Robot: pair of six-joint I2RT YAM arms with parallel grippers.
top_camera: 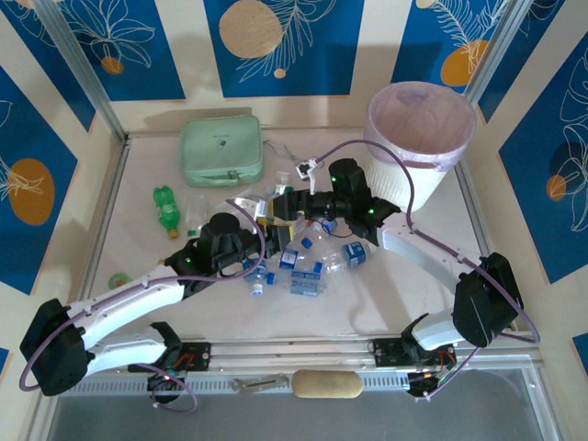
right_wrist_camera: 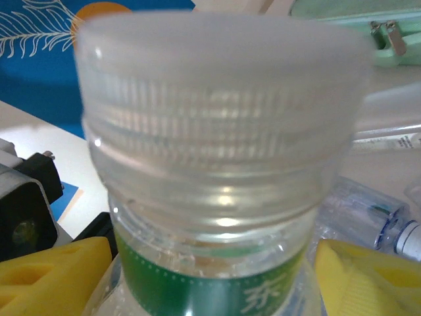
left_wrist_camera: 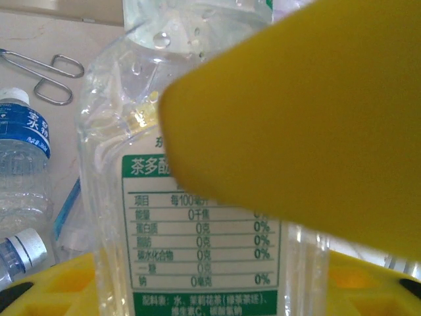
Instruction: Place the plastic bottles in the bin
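A clear plastic bottle with a green label hangs above the middle of the table between both grippers. My left gripper is shut on its body; the label is close up in the left wrist view, with one yellow finger across it. My right gripper is at the bottle's neck, under the clear cap, with yellow fingers still open on either side. Several small blue-labelled bottles lie below. A green bottle lies at the left. The bin stands at the back right.
A mint-green zip case lies at the back left. A metal clip rests on the table beyond the held bottle. A small green cap sits near the left wall. A tan pad lies on the front rail.
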